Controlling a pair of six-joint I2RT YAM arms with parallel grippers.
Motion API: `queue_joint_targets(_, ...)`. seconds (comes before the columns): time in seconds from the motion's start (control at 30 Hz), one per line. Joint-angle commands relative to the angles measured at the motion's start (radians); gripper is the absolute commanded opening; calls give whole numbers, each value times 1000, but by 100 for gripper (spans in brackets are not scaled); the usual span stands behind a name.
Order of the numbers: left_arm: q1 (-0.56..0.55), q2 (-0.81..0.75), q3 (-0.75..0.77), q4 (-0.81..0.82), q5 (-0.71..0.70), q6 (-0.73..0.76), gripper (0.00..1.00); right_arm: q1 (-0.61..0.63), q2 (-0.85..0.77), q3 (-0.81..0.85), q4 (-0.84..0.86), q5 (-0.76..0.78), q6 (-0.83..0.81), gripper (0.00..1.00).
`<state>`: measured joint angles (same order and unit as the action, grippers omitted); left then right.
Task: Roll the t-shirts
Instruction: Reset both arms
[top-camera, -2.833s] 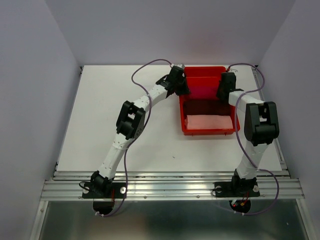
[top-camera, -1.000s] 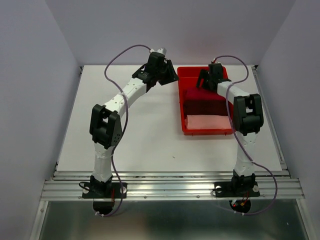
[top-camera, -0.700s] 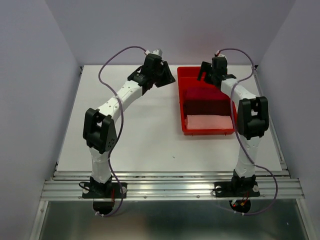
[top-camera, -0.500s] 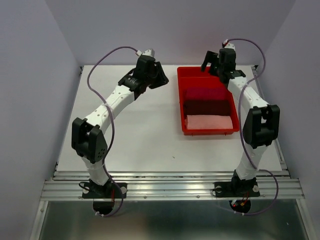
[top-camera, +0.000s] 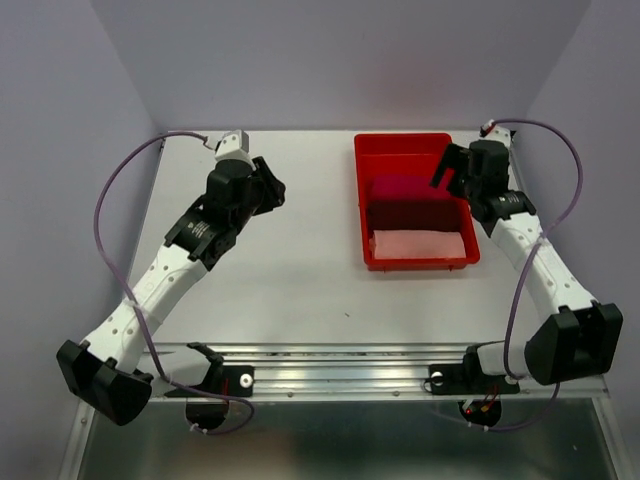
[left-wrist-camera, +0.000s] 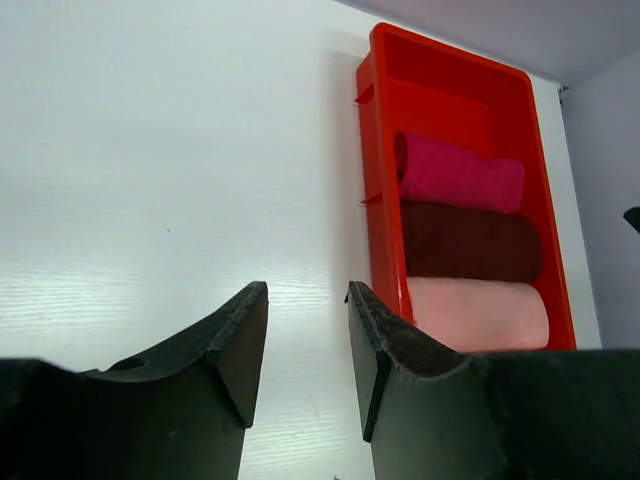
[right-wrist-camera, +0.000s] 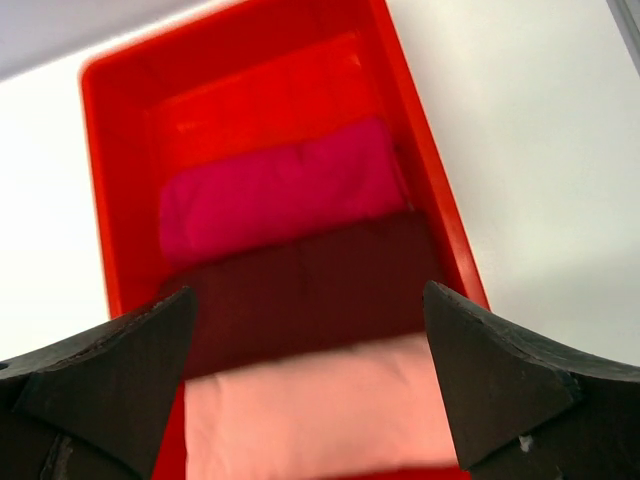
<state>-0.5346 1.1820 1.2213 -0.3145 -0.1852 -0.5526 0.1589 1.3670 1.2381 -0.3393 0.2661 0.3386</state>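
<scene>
Neatly rolled, three t-shirts (top-camera: 415, 213) lie in a red tray (top-camera: 400, 152) just beside the right gripper (top-camera: 452, 172). Its jaws are spread wide and hold nothing. The left gripper (top-camera: 268, 190), well apart, is half-parted and empty.

Blurred right wrist view
Black fingers (right-wrist-camera: 100, 380) hid the red tray's (right-wrist-camera: 432, 175) near corners; the bottom edge cut the pale pink t-shirt (right-wrist-camera: 320, 410).

Three rolled t-shirts (right-wrist-camera: 296, 285) lie side by side in the red tray (right-wrist-camera: 97, 200); right hand (right-wrist-camera: 308, 291) spread wide.
</scene>
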Motion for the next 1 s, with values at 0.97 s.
queue_joint_targets(0.97, 8, -283, -223, -23, -73, 19, 49, 8, -476, -336, -288, 249, 120, 100)
